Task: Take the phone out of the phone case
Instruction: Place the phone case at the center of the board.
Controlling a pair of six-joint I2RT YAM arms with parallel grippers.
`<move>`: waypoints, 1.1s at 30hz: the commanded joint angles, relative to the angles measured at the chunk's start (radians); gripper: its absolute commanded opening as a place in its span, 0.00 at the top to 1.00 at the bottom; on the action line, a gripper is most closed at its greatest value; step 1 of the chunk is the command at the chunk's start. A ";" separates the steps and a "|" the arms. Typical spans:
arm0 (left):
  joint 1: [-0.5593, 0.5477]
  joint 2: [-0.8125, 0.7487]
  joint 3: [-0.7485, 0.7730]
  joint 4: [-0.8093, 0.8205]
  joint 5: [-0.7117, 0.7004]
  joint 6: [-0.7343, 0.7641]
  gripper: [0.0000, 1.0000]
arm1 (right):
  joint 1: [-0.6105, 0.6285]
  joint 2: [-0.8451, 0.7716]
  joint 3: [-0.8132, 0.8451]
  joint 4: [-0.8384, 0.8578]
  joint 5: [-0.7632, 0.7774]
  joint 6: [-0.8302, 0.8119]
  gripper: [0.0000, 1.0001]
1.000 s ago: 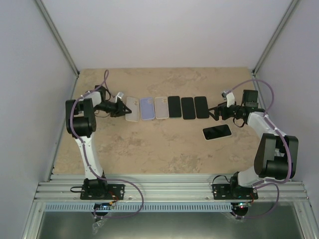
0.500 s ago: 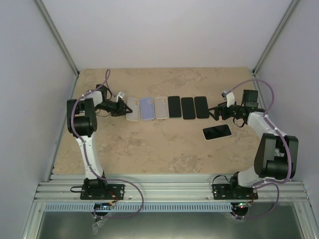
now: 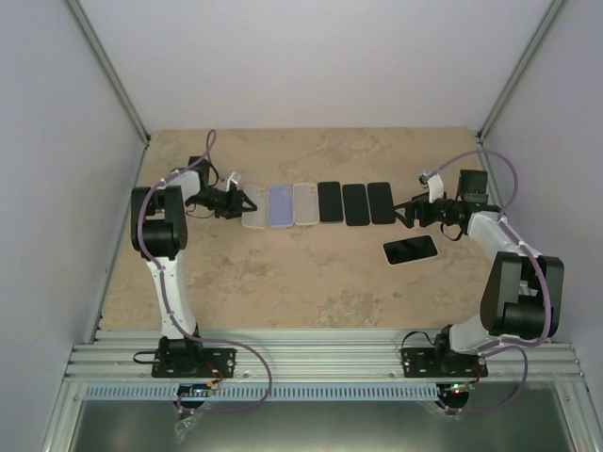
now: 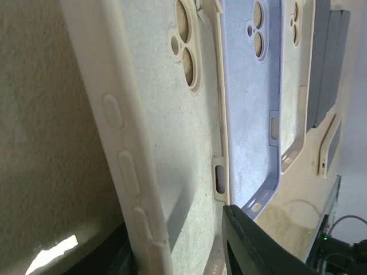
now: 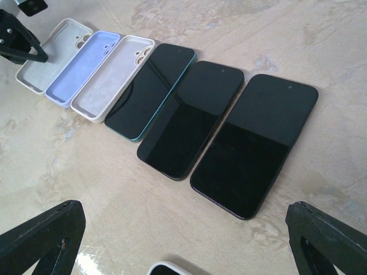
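Observation:
The phone in its white phone case (image 3: 411,250) lies screen up on the table, right of centre; only its top corner (image 5: 172,268) shows in the right wrist view. My right gripper (image 3: 403,215) (image 5: 183,246) hovers just behind it, wide open and empty. My left gripper (image 3: 241,200) (image 4: 175,235) is at the far left of the row, open. Its fingers stand astride the long side wall of an empty white case (image 3: 252,205) (image 4: 155,114), one outside and one inside.
A row lies across the table's middle: after the white case, a lavender case (image 3: 280,204) (image 5: 83,66), another white case (image 3: 304,203) (image 5: 112,77), then three bare dark phones (image 3: 330,201) (image 3: 354,203) (image 3: 381,202). Side walls stand to the left and right.
My left gripper has slid right together with the leftmost white case and its jaws have parted. The right arm and the cased phone have not moved.

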 commanded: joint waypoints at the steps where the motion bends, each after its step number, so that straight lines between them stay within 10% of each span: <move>1: -0.003 -0.045 -0.005 0.034 -0.095 -0.018 0.62 | -0.005 -0.003 0.004 0.013 -0.023 -0.011 0.02; 13: -0.010 -0.224 -0.082 0.091 -0.323 -0.037 0.15 | -0.005 -0.081 0.009 -0.019 -0.028 -0.036 0.02; 33: -0.080 -0.436 -0.036 -0.152 -0.222 0.167 0.01 | -0.004 -0.107 0.215 -0.720 0.097 -0.852 0.02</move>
